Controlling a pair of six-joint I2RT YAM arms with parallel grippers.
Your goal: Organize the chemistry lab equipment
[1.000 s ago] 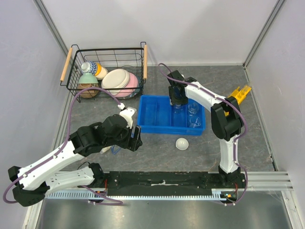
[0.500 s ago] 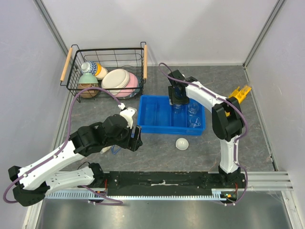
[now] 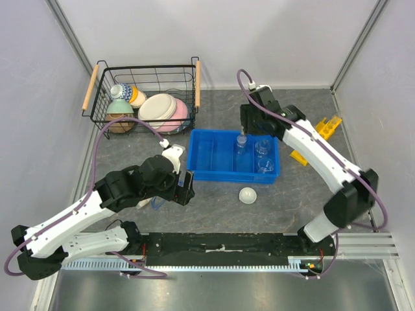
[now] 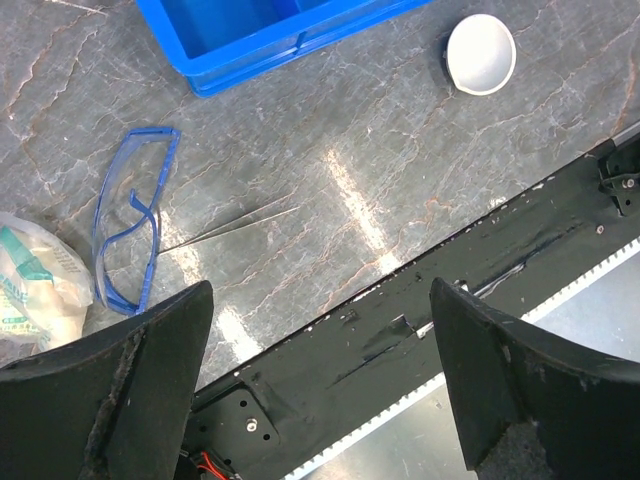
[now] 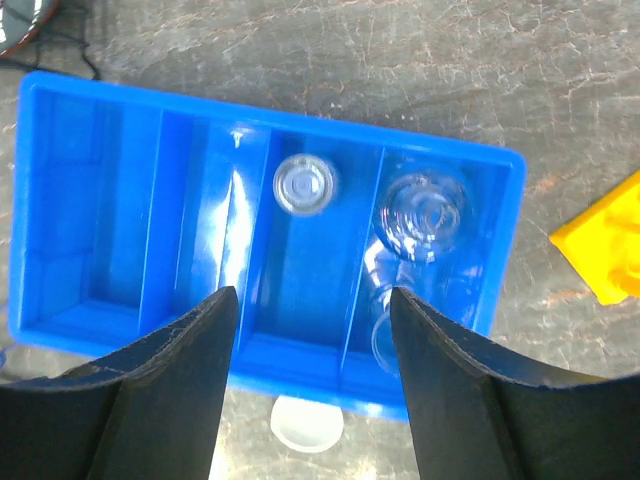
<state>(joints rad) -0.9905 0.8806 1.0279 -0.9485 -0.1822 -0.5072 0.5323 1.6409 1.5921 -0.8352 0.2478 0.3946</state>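
A blue bin (image 3: 214,155) holds clear glass vessels: a small bottle (image 3: 241,144) (image 5: 305,185) upright in a middle compartment, a flask (image 5: 425,213) and another vessel (image 5: 385,330) in the right one. My right gripper (image 3: 249,129) (image 5: 312,300) hangs open above the bin, holding nothing. A white domed dish (image 3: 247,194) (image 4: 480,52) (image 5: 307,425) lies on the table in front of the bin. A pair of metal tweezers (image 4: 235,222) lies near my left gripper (image 3: 188,188) (image 4: 322,300), which is open and empty. The yellow rack (image 3: 323,128) (image 5: 610,245) lies right of the bin.
A black wire basket (image 3: 146,78) with ceramic bowls and cups stands at the back left. Blue safety glasses (image 4: 130,230) and a crumpled plastic bag (image 4: 35,290) lie on the grey table left of the bin. The black base rail (image 4: 420,320) runs along the near edge.
My right gripper has let go of the small bottle, opened and drawn up and back from the bin; its elbow swung right. My left jaws opened wider.
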